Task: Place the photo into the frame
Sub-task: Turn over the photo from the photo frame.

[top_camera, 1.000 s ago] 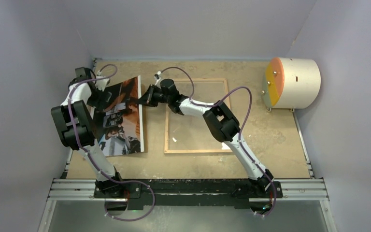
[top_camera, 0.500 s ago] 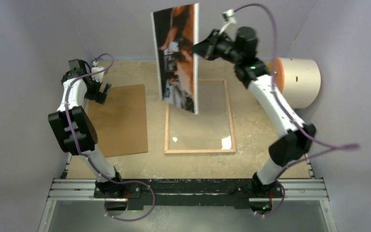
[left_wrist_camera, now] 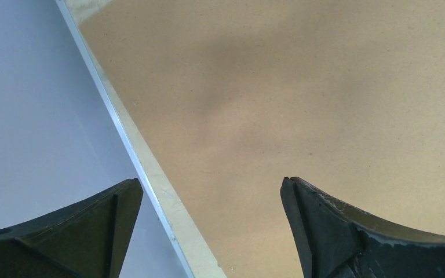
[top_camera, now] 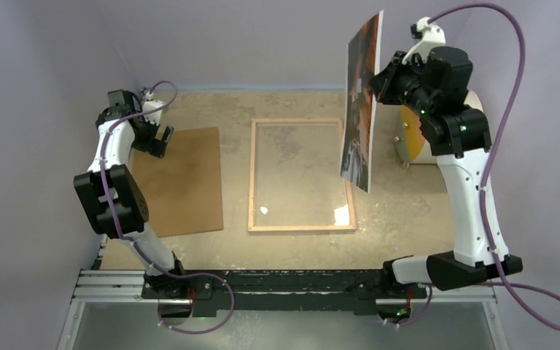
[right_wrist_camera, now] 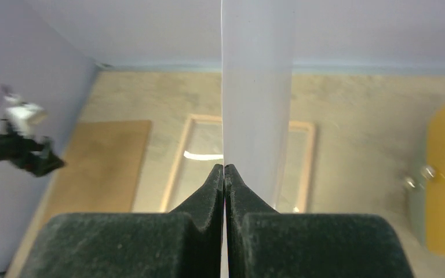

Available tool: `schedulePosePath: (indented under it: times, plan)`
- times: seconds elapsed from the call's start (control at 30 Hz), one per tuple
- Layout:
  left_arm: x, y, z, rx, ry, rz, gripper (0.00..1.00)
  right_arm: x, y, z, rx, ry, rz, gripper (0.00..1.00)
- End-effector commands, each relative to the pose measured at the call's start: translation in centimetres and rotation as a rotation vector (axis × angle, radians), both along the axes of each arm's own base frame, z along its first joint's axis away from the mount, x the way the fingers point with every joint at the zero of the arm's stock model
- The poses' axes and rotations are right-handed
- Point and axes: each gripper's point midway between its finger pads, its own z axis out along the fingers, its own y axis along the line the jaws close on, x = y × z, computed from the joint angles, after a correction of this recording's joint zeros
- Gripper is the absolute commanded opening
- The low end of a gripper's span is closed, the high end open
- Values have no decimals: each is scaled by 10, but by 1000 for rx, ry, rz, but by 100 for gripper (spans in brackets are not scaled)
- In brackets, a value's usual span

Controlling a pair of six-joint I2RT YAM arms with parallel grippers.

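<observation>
My right gripper [top_camera: 376, 82] is shut on the photo [top_camera: 359, 109] and holds it high in the air, hanging edge-down over the frame's right rim. In the right wrist view the photo's white back [right_wrist_camera: 258, 87] rises from the closed gripper [right_wrist_camera: 225, 168]. The frame [top_camera: 252, 175] lies flat, wood side up, in the middle of the table; it also shows in the right wrist view [right_wrist_camera: 177, 162]. My left gripper [top_camera: 162, 140] is open and empty over the far left corner of the brown backing board [top_camera: 182, 182]. In the left wrist view the gripper [left_wrist_camera: 211, 188] spans the board's edge [left_wrist_camera: 150, 174].
A cream cylinder with an orange and yellow face [top_camera: 441, 124] lies at the far right. Grey walls close in the left, back and right. A metal rail [top_camera: 284, 281] runs along the near edge.
My right arm has lifted the photo off the backing board, swung it up and rightwards across the frame. My left gripper is still open and stays over the board's far corner.
</observation>
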Motion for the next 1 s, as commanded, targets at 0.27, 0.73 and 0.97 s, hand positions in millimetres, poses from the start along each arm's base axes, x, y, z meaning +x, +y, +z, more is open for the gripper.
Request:
schedulePosePath:
  times: [0.27,0.73,0.97]
  plan:
    - [-1,-12,4,-4,-29,-17,98,21,59,-154,-533,357,-115,0]
    - [-3,-11,-3,17,-18,-30,98,24,191,-277,-33,738,26,0]
    - [-4,-10,-11,18,-2,-28,98,54,193,-297,47,760,-178,0]
